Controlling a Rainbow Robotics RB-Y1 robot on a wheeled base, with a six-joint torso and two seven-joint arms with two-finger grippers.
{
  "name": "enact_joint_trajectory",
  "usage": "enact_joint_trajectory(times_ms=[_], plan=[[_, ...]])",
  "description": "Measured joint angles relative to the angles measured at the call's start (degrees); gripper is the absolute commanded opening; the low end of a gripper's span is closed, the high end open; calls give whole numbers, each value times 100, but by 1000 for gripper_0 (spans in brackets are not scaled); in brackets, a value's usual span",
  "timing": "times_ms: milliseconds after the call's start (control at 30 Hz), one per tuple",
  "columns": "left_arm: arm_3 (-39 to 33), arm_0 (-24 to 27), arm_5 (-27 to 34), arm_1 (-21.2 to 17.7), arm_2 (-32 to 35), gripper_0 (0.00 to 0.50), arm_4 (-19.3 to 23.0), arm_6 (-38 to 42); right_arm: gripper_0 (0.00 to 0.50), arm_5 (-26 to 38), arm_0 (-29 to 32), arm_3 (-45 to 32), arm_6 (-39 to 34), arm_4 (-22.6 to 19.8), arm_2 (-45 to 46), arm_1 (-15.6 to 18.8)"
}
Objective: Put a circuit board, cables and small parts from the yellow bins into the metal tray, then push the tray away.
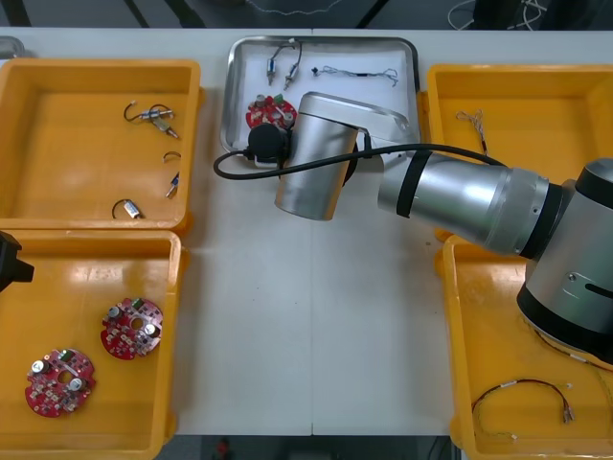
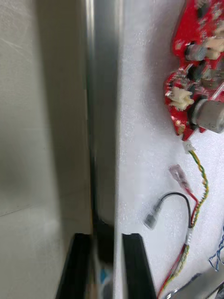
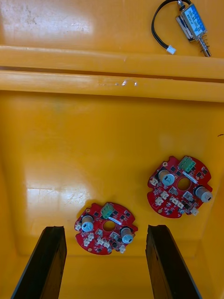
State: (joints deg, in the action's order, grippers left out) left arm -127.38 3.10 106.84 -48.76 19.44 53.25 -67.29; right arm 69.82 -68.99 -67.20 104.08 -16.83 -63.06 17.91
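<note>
- The shiny metal tray (image 1: 227, 91), white inside, sits at the far middle of the light desk (image 1: 306, 316), between the yellow plastic bins (image 1: 96, 65). It holds a round red circuit board (image 1: 271, 112), a twisted red and yellow cable (image 2: 199, 187), a black cable (image 2: 179, 196) and small metal parts (image 1: 280, 62).
- My right end effector (image 2: 105, 238) is clenched astride the tray's near rim, one black finger inside and one on the desk side, near the board.
- My left end effector (image 3: 105, 229) hangs released over the near left bin, above two spare red boards (image 3: 179, 189).
- Loading looks done, I judge; the push remains.
- Risks:
  - The thin rim may slip from my fingers.
  - Pushed off-centre, the tray may skew into a bin.
  - The desk's far edge is near, so overshoot could tip the tray off.
- I can read no writing or brand anywhere.
</note>
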Motion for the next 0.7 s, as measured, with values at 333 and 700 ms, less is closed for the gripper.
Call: enact_joint_trajectory(times_ms=[333, 700], plan=[[0, 0, 0, 0, 0, 500, 0, 0, 500, 37, -10, -21, 0, 0, 84, -7], [0, 0, 0, -1, 0, 500, 1, 0, 500, 1760, 210, -1286, 0, 0, 1312, -133]])
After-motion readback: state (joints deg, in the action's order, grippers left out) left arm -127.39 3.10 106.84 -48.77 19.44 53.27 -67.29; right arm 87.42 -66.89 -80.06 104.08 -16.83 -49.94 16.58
